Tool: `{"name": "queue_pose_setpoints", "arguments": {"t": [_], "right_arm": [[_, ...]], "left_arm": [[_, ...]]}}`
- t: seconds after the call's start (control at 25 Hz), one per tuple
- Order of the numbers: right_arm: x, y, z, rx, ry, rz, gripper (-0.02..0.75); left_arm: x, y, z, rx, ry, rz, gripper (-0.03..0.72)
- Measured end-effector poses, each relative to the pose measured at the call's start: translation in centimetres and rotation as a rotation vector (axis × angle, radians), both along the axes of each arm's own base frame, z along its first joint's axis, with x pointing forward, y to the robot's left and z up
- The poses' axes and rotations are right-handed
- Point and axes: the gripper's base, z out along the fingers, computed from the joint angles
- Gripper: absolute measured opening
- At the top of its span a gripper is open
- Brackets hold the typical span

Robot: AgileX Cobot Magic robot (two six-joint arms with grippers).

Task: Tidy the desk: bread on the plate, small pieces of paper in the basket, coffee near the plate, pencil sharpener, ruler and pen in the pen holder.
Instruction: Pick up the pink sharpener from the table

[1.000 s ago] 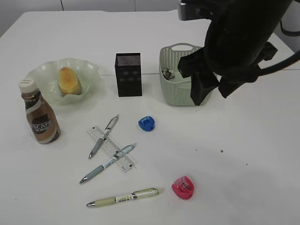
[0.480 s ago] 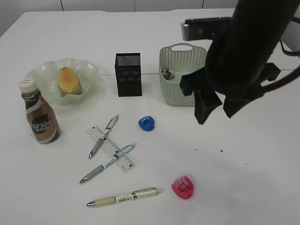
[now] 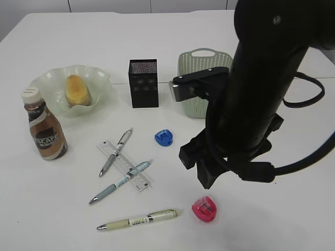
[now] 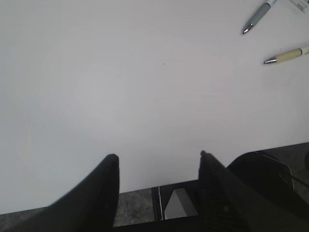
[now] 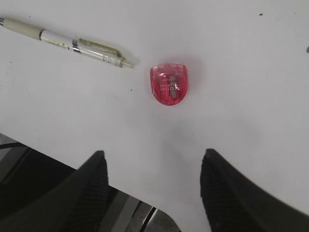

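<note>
Here, right gripper (image 5: 152, 186): held open and empty, above the red sharpener (image 5: 169, 84), lower centre.
Left gripper (image 4: 157, 186): parted, empty, over bare desk (image 4: 120, 96).
Bread (image 3: 77, 89): on the plate (image 3: 49, 83), upper left.

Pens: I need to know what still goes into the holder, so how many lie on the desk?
3: one pen across the ruler's upper end, another across its lower end, and a cream pen nearest the camera. The arm may hide more.

Basket (image 3: 194, 61) mostly hidden behind right arm (image 3: 256, 99).
</note>
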Motion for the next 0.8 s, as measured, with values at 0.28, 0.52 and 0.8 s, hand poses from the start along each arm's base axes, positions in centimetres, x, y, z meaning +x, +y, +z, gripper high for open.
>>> {"name": "queue_pose_setpoints", "arguments": {"t": [0.28, 0.52, 0.8], "right_arm": [[0.3, 0.4, -1.2, -0.02, 0.026, 0.006, 0.443], [0.6, 0.6, -2.1, -0.034, 0.05, 0.007, 0.443], [0.3, 1.2, -2.3, -0.011, 0.07, 0.01, 0.443]], "left_arm": [[-1.0, 0.0, 0.4, -0.009, -0.049, -0.002, 0.381], [-2.4, 0.0, 0.9, -0.013, -0.137, -0.002, 0.366], [-4.7, 0.1, 1.7, 0.002, -0.308, -0.028, 0.358]]}}
